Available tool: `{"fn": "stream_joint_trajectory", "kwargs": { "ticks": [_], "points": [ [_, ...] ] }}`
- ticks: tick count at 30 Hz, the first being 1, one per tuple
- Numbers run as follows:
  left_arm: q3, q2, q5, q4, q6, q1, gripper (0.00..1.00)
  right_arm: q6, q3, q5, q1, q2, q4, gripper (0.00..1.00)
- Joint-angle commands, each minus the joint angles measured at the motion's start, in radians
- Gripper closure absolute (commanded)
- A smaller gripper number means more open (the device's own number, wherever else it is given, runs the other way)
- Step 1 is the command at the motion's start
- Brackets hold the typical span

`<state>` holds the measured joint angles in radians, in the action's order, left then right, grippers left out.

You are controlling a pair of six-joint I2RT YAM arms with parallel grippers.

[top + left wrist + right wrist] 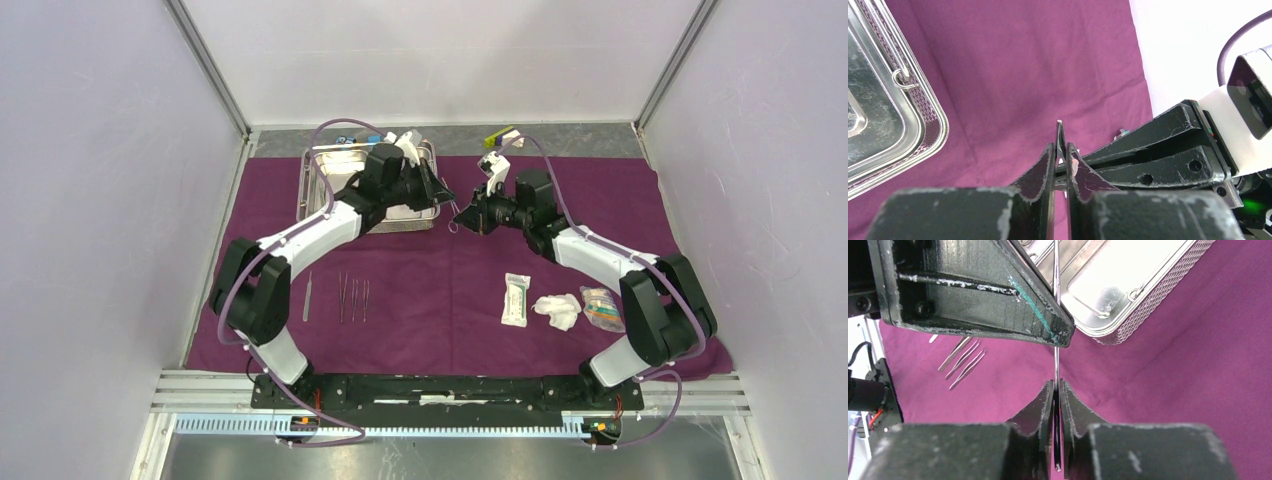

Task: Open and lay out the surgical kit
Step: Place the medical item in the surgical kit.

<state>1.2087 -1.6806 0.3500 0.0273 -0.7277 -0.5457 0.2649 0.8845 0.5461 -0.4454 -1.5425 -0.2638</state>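
Your right gripper [1056, 386] pinches one end of the thin shiny ring-handled forceps [1056, 357]. The forceps hang in the air over the big dark purple cloth [450, 290], just beside a corner of the shiny steel tray [1128, 332]. They point straight across at your left gripper [1060, 148]. Its fingers are narrow, one on each side of the far tip. They squeeze it.

Nothing legible in any view. Faint print on the white packet [516, 299] is too small to read. Any label on the small clear packet [600, 308] is too blurred to make out.
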Motion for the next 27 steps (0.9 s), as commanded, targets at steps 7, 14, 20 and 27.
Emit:
{"fn": "stream_joint_trajectory", "kwargs": {
  "ticks": [7, 14, 20, 27],
  "points": [
    [0.116, 0.010, -0.181, -0.268, 0.130, -0.070, 0.98, -0.202, 0.015, -0.031, 0.052, 0.076, 0.146, 0.46],
    [0.154, -0.021, -0.263, -0.426, 0.086, -0.197, 0.98, -0.385, -0.038, -0.122, 0.169, 0.240, 0.261, 0.39],
    [0.142, -0.085, -0.260, -0.463, 0.023, -0.287, 0.98, -0.373, -0.091, -0.123, 0.330, 0.315, 0.261, 0.37],
    [0.159, -0.165, -0.234, -0.502, 0.000, -0.319, 0.98, -0.366, -0.185, -0.084, 0.438, 0.350, 0.227, 0.37]
  ]
}}
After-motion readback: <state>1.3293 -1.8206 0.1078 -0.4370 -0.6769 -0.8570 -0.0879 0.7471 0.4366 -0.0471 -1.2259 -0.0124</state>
